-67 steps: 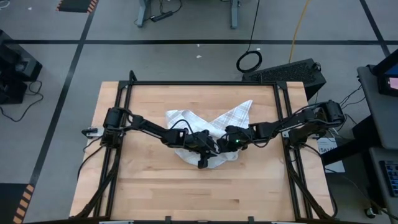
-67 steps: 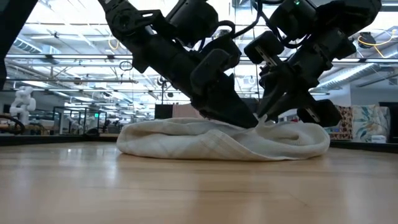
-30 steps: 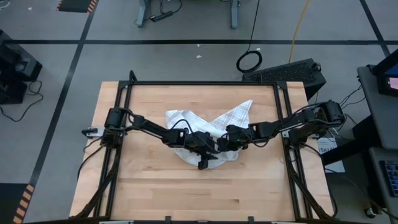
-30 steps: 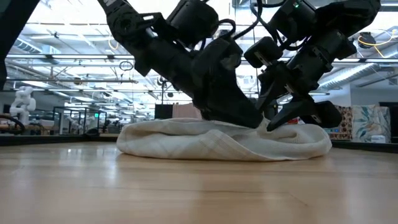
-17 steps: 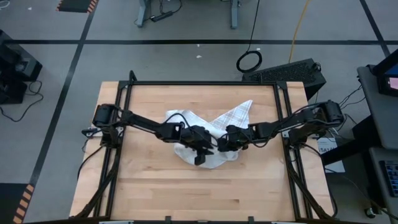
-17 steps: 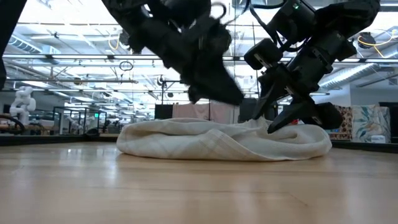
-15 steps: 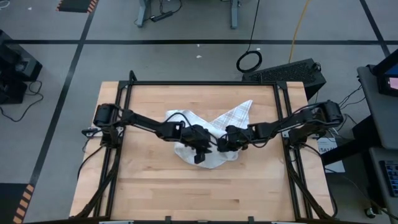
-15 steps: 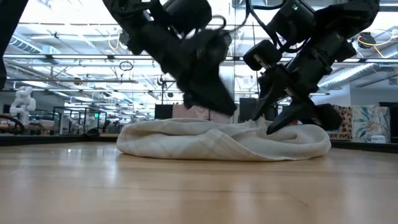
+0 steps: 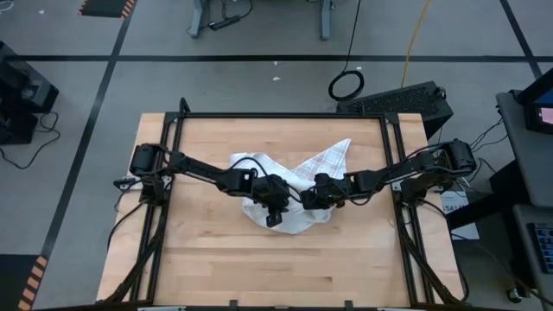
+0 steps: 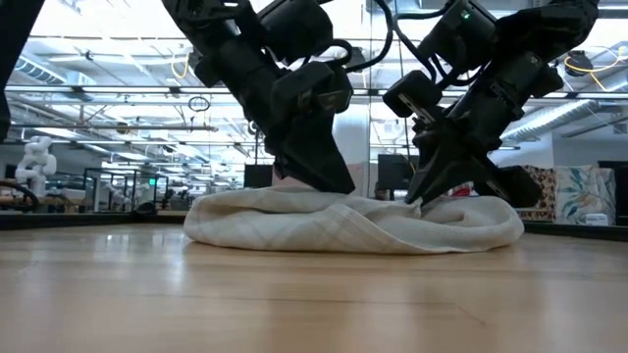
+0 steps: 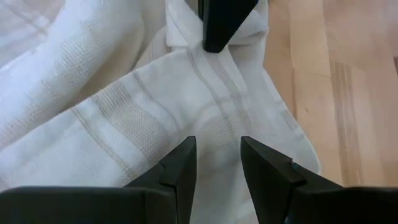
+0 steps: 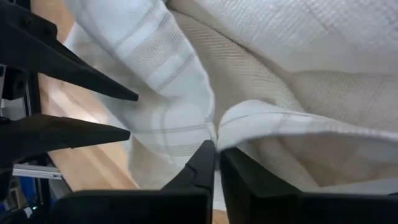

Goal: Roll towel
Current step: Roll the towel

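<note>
Towel (image 9: 294, 186) still bunched, no roll begun. Right gripper (image 12: 216, 163): jaws clamped on a fold. Left gripper (image 11: 214, 163): jaws apart over cloth, nothing held. Next, likely: fold pulled flat w/ care.

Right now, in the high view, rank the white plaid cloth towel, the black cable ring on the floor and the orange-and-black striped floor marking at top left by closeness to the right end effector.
1. white plaid cloth towel: mid-table, pinched in the right end effector.
2. black cable ring: on the floor beyond the table.
3. orange-and-black striped marking: far top-left corner.
</note>
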